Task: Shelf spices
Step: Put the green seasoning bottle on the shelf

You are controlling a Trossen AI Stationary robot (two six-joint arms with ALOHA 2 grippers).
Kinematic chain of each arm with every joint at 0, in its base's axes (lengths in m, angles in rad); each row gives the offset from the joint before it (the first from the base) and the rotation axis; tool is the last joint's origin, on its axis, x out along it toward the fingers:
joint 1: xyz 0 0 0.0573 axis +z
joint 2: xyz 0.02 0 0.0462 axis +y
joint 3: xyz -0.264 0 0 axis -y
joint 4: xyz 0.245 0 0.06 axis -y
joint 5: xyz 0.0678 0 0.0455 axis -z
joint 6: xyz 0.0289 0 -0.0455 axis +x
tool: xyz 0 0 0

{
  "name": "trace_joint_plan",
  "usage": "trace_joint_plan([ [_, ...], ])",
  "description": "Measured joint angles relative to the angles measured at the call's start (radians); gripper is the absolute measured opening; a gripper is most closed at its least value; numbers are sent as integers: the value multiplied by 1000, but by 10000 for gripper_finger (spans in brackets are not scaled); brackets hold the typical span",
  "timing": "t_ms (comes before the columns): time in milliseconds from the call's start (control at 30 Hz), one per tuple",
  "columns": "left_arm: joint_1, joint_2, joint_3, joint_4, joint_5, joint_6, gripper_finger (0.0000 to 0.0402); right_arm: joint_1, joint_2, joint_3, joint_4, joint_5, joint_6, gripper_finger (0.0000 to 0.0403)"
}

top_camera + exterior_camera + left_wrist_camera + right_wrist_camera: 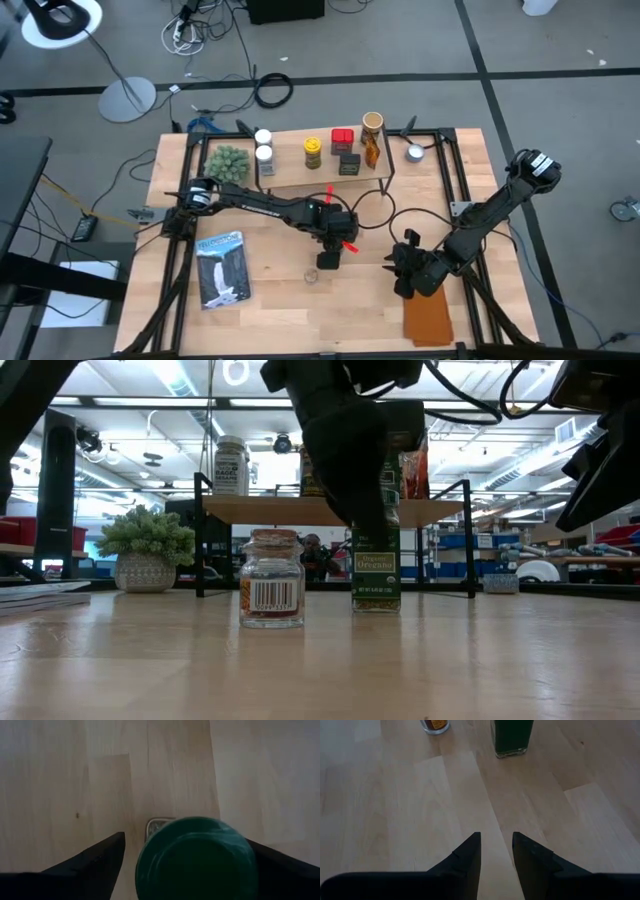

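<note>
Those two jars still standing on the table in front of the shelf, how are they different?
The oregano jar is taller, dark green, green-labelled; the barcode jar is shorter, clear glass, with reddish contents. The left gripper straddles the oregano jar's lid; nothing touches the barcode jar. Both stand upright on the table.

Around us: grey floor point(400, 40) crossed by dark lines, tangled black cables point(272, 90), round white lamp base point(127, 99); bright strip ceiling lights point(180, 375) overhead.

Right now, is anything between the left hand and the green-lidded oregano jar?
Nothing visible. The left hand is directly above the green-lidded jar, its open fingers on either side of the lid. The small clear jar stands apart to one side, outside the fingers.
</note>
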State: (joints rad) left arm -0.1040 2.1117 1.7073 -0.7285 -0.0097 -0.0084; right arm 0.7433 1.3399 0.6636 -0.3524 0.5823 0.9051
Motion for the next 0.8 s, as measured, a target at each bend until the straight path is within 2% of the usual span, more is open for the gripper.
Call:
trace_joint_plan([
  [567,0,0,0,-3,0,-3,245,0,0,0,8,0,-10,112],
  [800,0,0,0,-3,-1,-3,224,0,0,0,8,0,-10,111],
])
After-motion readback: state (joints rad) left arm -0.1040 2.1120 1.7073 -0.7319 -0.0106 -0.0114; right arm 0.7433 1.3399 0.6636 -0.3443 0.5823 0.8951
